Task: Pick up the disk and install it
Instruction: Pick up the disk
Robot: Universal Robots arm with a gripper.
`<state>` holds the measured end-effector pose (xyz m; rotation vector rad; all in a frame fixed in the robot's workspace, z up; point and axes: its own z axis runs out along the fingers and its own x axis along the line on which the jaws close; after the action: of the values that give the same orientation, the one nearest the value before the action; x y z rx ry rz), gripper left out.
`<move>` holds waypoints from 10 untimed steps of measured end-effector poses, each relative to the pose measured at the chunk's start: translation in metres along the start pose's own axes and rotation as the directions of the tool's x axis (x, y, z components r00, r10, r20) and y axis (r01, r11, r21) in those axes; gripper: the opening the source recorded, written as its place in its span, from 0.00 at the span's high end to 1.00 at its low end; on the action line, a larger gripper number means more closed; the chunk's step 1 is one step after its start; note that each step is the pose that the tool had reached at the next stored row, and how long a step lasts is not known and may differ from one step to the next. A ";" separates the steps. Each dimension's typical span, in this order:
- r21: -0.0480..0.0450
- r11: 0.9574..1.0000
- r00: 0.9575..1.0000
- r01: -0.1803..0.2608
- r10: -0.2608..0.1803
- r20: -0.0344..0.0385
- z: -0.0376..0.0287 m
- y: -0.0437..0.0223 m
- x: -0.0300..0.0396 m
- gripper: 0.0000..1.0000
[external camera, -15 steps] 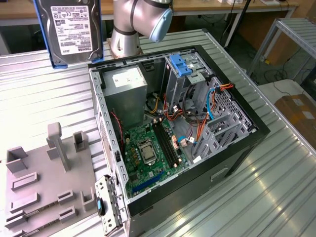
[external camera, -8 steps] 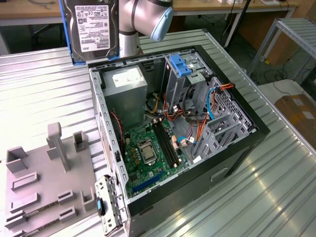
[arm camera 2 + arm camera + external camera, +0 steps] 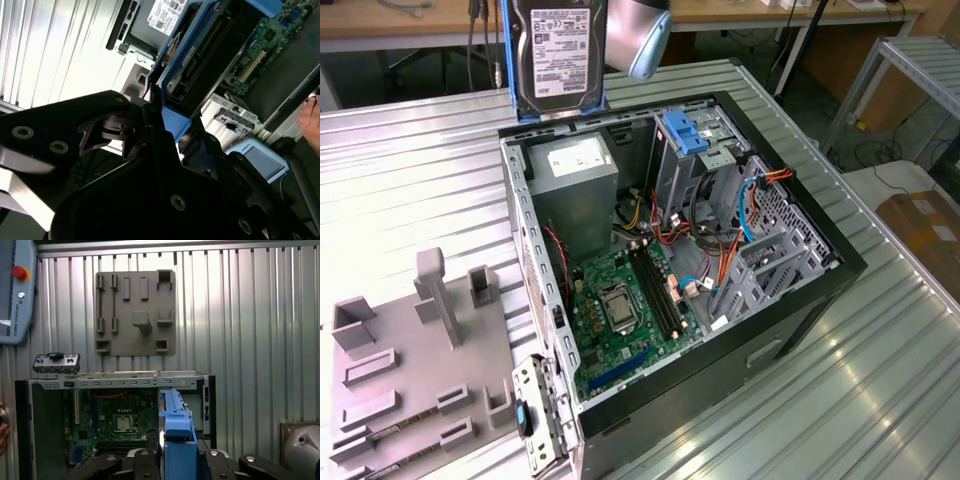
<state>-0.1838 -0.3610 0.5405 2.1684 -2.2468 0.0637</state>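
Exterior view looks down obliquely — both wrist views share the case (image 3: pixel 120 381).

This is a robotics lab or workshop. The bench (image 3: pixel 410 170) is made of ribbed aluminium profile. On it lies 1 opened desktop computer case (image 3: pixel 810 310) with its motherboard (image 3: pixel 620 310) bare, beside 1 grey fixture plate (image 3: pixel 400 400) of slots and posts. The first wrist view shows a robot control pendant (image 3: pixel 15 295) with a red stop button (image 3: pixel 19 272). Behind the bench are wooden desks (image 3: pixel 400 20) with hanging cables (image 3: pixel 475 30), and a cardboard box (image 3: pixel 925 225) sits on the floor.
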 end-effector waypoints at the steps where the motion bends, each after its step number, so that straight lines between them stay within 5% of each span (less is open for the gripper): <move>1: 0.000 1.000 1.000 0.000 0.000 0.000 0.0002 -0.0062 0.0000 0.63; 7: 0.000 1.000 1.000 0.000 0.000 0.000 0.0015 -0.0216 0.0055 0.63; 10: 0.000 1.000 1.000 0.000 0.000 0.000 0.0038 -0.0429 0.0062 0.63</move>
<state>-0.1411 -0.3689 0.5377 2.1685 -2.2471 0.0636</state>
